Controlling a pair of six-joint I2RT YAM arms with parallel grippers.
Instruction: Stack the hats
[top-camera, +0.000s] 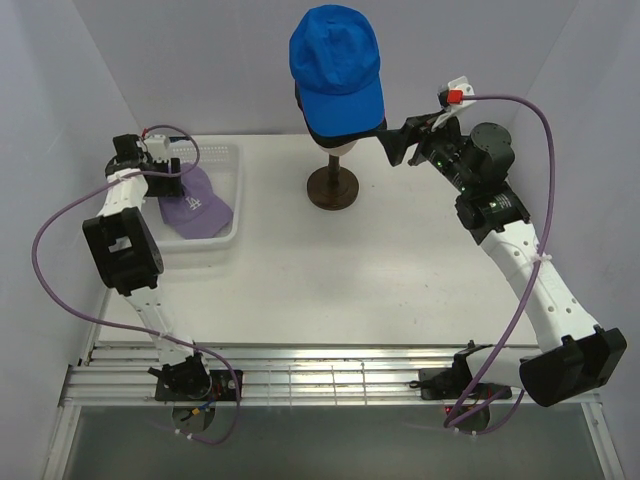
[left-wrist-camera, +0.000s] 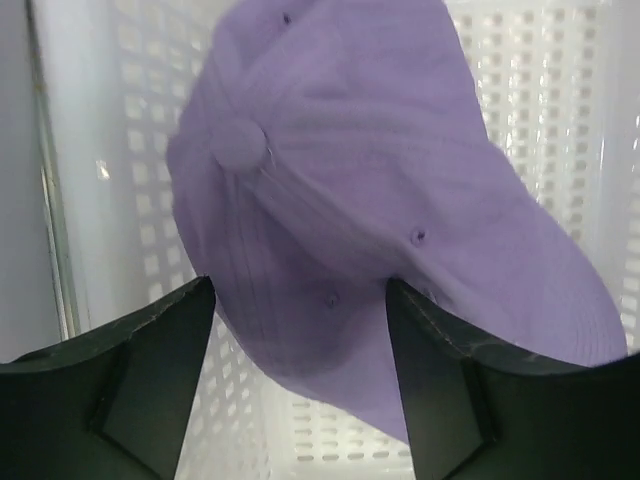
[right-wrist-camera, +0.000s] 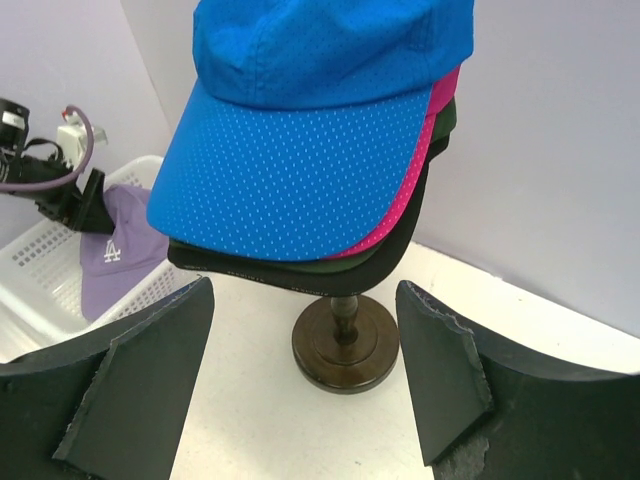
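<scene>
Several hats are stacked on the mannequin head: a bright blue one (top-camera: 335, 60) (right-wrist-camera: 300, 150) on top, with magenta (right-wrist-camera: 441, 108), dark green (right-wrist-camera: 335, 267) and black (right-wrist-camera: 402, 245) brims showing under it. A lavender hat (top-camera: 195, 210) (left-wrist-camera: 380, 200) (right-wrist-camera: 120, 250) with a white LA logo lies in the white basket (top-camera: 226, 160). My left gripper (top-camera: 172, 172) (left-wrist-camera: 300, 290) is down in the basket, open, its fingers straddling the back of the lavender crown. My right gripper (top-camera: 392, 145) (right-wrist-camera: 305, 288) hangs open just right of the stack, holding nothing.
The brown stand (top-camera: 333, 187) (right-wrist-camera: 345, 345) carrying the head sits at the back middle of the white table. The perforated basket wall (left-wrist-camera: 520, 80) (right-wrist-camera: 40, 270) closes round the left gripper. White walls bound the table at the back and sides.
</scene>
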